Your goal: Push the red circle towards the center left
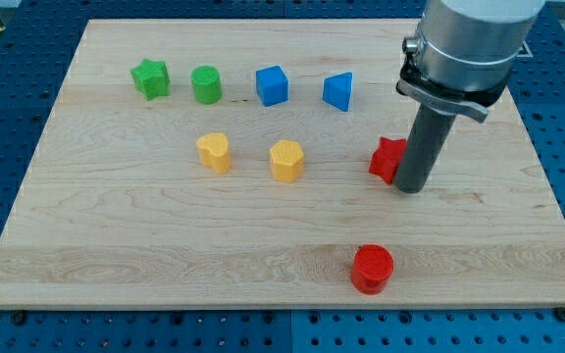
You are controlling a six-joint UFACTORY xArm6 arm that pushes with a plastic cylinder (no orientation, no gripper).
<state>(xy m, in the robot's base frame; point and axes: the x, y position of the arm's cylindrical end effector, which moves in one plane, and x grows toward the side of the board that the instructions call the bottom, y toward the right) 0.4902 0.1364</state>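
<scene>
The red circle (pixel 372 269) sits near the view's bottom, right of the middle of the wooden board (pixel 116 245). My tip (pixel 412 188) is the lower end of a dark rod under a grey cylinder at the view's upper right. The tip stands above and a little right of the red circle, apart from it. It is right beside a red star-like block (pixel 387 159), which the rod partly hides on its right side; I cannot tell whether they touch.
A green star (pixel 150 78), a green cylinder (pixel 206 84), a blue cube (pixel 273 85) and a blue block (pixel 338 91) form a row near the view's top. A yellow heart-like block (pixel 214 152) and a yellow block (pixel 286 160) lie mid-board.
</scene>
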